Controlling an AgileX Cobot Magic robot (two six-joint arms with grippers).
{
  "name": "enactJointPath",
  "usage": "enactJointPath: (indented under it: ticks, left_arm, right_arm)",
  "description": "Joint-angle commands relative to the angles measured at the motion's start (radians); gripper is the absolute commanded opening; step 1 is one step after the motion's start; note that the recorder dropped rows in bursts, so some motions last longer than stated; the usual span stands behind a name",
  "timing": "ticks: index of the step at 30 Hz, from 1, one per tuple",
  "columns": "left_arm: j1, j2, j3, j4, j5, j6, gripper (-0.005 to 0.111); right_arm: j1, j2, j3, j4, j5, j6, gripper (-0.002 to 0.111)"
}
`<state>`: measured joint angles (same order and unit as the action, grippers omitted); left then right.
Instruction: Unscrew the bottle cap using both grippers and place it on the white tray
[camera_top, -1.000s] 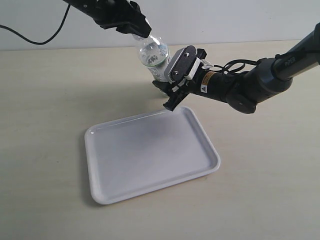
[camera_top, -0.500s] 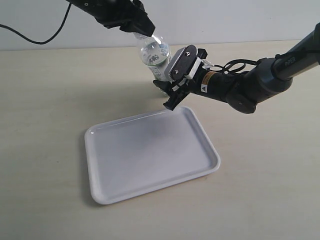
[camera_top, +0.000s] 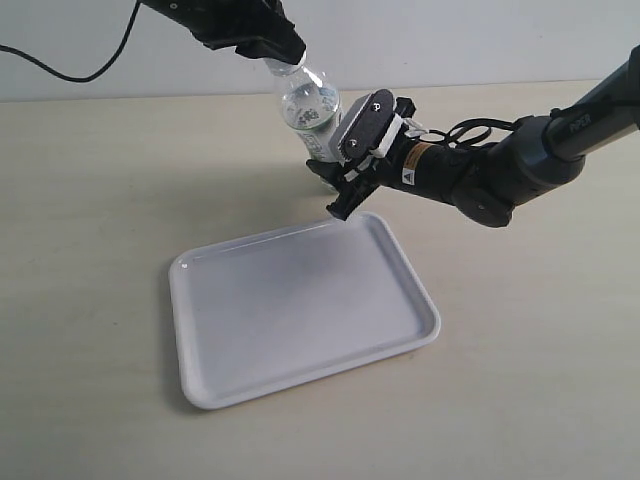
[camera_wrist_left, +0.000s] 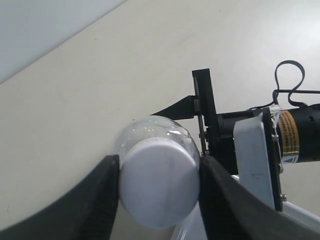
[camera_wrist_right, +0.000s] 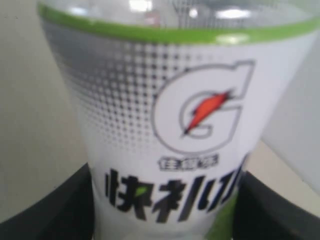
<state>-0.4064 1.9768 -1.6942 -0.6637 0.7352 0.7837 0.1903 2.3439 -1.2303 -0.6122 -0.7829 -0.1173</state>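
Observation:
The clear bottle (camera_top: 308, 108) leans to the left above the table behind the white tray (camera_top: 300, 310). My right gripper (camera_top: 340, 180), on the cabled arm with the grey plate, is shut on the bottle's labelled body (camera_wrist_right: 167, 130). The white bottle cap (camera_wrist_left: 159, 181) sits on the neck, and my left gripper (camera_wrist_left: 159, 187) is shut on it, one black finger (camera_wrist_left: 97, 200) on each side. In the exterior view the left gripper (camera_top: 278, 58) hides the cap.
The beige table (camera_top: 100, 200) runs to a pale wall at the back. A black cable (camera_top: 70, 70) trails from the left arm. The right arm (camera_top: 500, 170) reaches in from the right edge.
The left gripper has shifted slightly on the bottle's top between frames; the bottle, right gripper and tray stay where they were.

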Motion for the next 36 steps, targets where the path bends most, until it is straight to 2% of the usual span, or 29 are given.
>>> enactJointPath:
  ticks: [1, 12, 14, 18, 19, 25, 30, 36]
  left_arm:
    - [-0.005, -0.011, -0.007, -0.004, -0.020, 0.012, 0.000]
    - [-0.002, -0.044, -0.007, -0.004, -0.015, 0.016, 0.000]
    - [-0.002, -0.042, -0.007, 0.001, -0.003, 0.017, 0.011]
    - [-0.002, -0.033, -0.007, 0.005, -0.003, 0.018, 0.040]
    - [-0.002, -0.028, -0.007, 0.005, -0.003, 0.021, 0.043]
    - [-0.002, -0.022, -0.007, 0.005, -0.010, 0.021, 0.053]
    - [-0.002, -0.022, -0.007, 0.005, -0.031, 0.021, 0.075]
    - [-0.002, -0.059, -0.007, 0.008, -0.058, 0.030, 0.074]
  right_arm:
    - [-0.005, -0.005, -0.003, 0.008, -0.009, -0.001, 0.000]
    - [-0.005, -0.005, -0.003, 0.008, -0.009, -0.001, 0.000]
    - [-0.005, -0.005, -0.003, 0.008, -0.009, -0.001, 0.000]
    - [-0.005, -0.005, -0.003, 0.008, -0.009, -0.001, 0.000]
    - [-0.005, -0.005, -0.003, 0.008, -0.009, -0.001, 0.000]
    - [-0.005, -0.005, -0.003, 0.008, -0.009, -0.001, 0.000]
    - [-0.005, -0.005, -0.003, 0.008, -0.009, 0.013, 0.000]
    - [-0.005, -0.005, -0.005, 0.008, -0.007, 0.015, 0.000]
